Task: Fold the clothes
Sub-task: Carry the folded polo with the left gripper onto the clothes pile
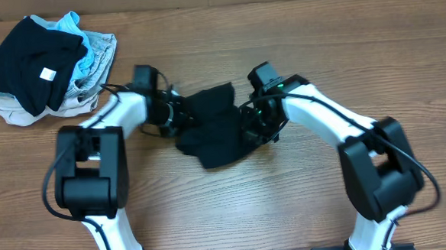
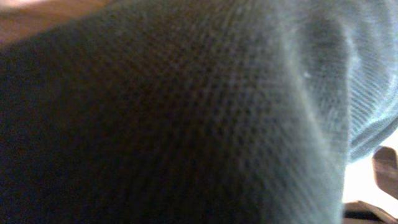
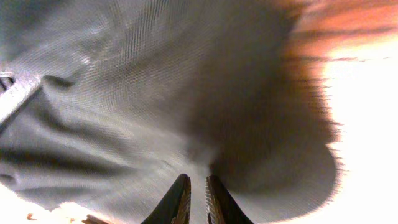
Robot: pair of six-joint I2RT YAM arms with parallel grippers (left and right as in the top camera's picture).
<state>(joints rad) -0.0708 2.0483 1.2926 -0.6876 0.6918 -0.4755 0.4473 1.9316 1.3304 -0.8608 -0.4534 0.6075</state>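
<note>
The white tag (image 1: 47,74) on the corner pile (image 1: 97,53) is too small to read. The black polo shirt (image 1: 211,125) lies bunched between my grippers. My right gripper (image 3: 198,182) is almost closed, pinching its cloth. Cloth smothers my left gripper (image 1: 174,114), so I cannot tell its opening.

Two black-and-white arms rise from the bottom edge of the overhead view and bend inward toward mid-frame. The left arm (image 1: 123,111) reaches in from left of centre. Its left gripper (image 1: 178,116) points right, its fingers hidden against dark cloth. The right arm (image 1: 321,108) reaches in from right of centre, and its right gripper (image 1: 247,125) points left. In the right wrist view, its dark fingers (image 3: 179,198) stand nearly together, tips pinching the black shirt (image 3: 124,93).
</note>
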